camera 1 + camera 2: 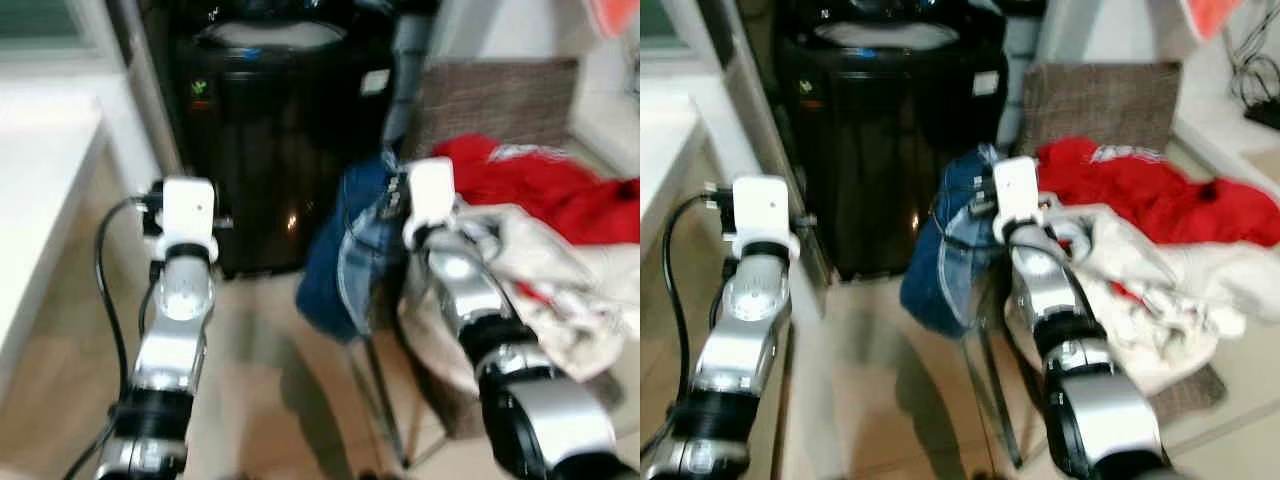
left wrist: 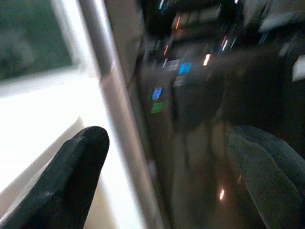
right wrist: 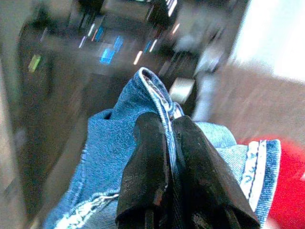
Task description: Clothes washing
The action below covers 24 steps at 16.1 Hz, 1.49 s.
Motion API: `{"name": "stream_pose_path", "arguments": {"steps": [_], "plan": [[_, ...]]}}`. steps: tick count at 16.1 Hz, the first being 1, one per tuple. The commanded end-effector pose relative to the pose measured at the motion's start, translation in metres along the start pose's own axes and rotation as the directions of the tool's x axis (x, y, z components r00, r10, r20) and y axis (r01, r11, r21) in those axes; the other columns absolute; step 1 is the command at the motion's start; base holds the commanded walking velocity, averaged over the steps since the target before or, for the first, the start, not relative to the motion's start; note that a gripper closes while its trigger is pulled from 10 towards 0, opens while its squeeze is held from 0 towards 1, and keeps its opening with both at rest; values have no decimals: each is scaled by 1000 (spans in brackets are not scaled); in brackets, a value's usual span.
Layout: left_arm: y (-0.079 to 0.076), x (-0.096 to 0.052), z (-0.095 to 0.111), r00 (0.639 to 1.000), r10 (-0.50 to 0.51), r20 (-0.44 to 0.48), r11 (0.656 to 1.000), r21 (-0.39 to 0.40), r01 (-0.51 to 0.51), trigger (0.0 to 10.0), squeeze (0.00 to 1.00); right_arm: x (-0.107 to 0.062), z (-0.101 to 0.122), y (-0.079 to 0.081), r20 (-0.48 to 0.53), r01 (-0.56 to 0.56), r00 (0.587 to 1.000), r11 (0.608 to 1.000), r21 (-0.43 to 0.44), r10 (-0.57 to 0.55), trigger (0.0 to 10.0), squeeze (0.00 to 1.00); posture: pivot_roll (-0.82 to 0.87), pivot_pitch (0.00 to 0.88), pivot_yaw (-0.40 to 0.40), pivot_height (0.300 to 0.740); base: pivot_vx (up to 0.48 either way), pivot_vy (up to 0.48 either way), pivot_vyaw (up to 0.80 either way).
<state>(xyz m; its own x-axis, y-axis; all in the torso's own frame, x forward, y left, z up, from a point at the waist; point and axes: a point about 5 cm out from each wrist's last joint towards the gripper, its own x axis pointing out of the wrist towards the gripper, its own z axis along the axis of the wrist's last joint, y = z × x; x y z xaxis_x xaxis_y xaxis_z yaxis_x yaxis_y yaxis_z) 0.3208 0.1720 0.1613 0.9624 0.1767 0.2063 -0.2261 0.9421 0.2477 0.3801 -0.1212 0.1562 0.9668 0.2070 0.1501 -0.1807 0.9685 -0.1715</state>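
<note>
While pinched tight on a fold of the blue jeans [image 3: 143, 157], right gripper [image 3: 167, 143]: 2 black fingers pressed together on the stitched hem, no gap between. Jeans held up beside the chair, hanging toward the floor. Left gripper [image 2: 167, 167] wide open, holding nothing, aimed at the black washing machine [image 1: 265, 150] on the far left. Likely risks: thick denim slipping from so narrow a pinch, or the trailing leg dragging the red garment [image 1: 1140, 190] and cream cloth [image 1: 1160, 270] off the brown fabric chair. Washer front glossy, hard, rounded at the top.
</note>
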Motion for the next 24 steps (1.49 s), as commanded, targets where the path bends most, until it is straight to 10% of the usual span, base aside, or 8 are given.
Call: {"name": "stream_pose_path", "arguments": {"steps": [1, 10, 24], "plan": [[-10, 4, 16, 997, -44, 68, 999, 8, 43, 10000, 0, 9, 26, -14, 106, 44, 993, 999, 1, -44, 10000, 0, 40, 0, -33, 740, 469, 0, 0], [-7, 2, 16, 998, 4, 70, 999, -33, -1, 10000, 0, 12, 27, 3, 109, -58, 993, 998, 22, 56, 10000, 0, 46, 0, -38, 740, 459, 0, 102], [-11, 7, 26, 993, -52, 104, 998, -18, 54, 10000, 0, 17, 28, -15, 65, 22, 998, 1000, 16, -23, 10000, 0, 53, 0, -36, 740, 474, 0, 34]]}}
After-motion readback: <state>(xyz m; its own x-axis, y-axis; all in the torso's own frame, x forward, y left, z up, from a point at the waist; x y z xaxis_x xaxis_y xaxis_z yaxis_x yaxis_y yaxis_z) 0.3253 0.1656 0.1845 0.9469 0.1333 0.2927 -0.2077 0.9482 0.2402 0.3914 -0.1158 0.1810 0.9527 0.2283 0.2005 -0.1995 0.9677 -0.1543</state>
